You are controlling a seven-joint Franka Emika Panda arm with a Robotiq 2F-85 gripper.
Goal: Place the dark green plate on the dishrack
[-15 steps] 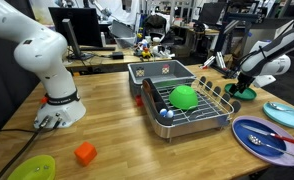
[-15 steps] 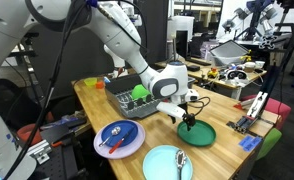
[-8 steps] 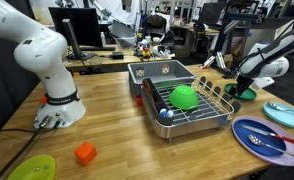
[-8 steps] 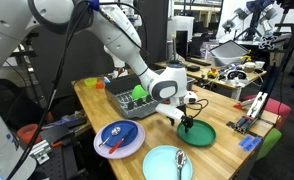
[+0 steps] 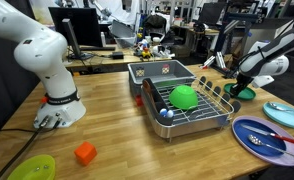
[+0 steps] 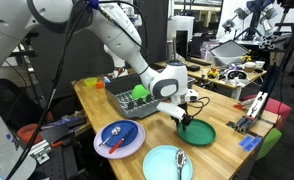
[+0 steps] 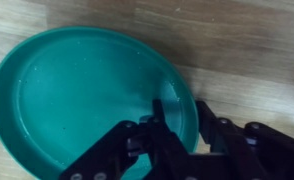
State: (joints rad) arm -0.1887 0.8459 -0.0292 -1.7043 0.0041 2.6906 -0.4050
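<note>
The dark green plate (image 7: 77, 100) lies flat on the wooden table, to the right of the dishrack (image 5: 213, 112) in an exterior view and in front of the dishrack (image 6: 120, 99) in the exterior view from the table's end. My gripper (image 7: 182, 115) stands over the plate's near-right rim, one finger inside the plate and one outside, only the outer one close against the rim. In both exterior views the gripper (image 5: 239, 88) (image 6: 186, 122) points down onto the plate (image 5: 247, 95) (image 6: 201, 133), whose edge it partly hides. The silver wire dishrack holds a bright green bowl (image 5: 184, 96).
A grey tub (image 5: 159, 71) sits behind the rack. A blue plate with cutlery (image 5: 259, 135) and a light blue plate (image 5: 285, 113) lie near the table's edge. A lime plate (image 5: 32, 168) and a red block (image 5: 84, 153) lie near the robot base (image 5: 57, 105).
The jaws are closing around the plate's rim. The arm and the plate have stayed in place.
</note>
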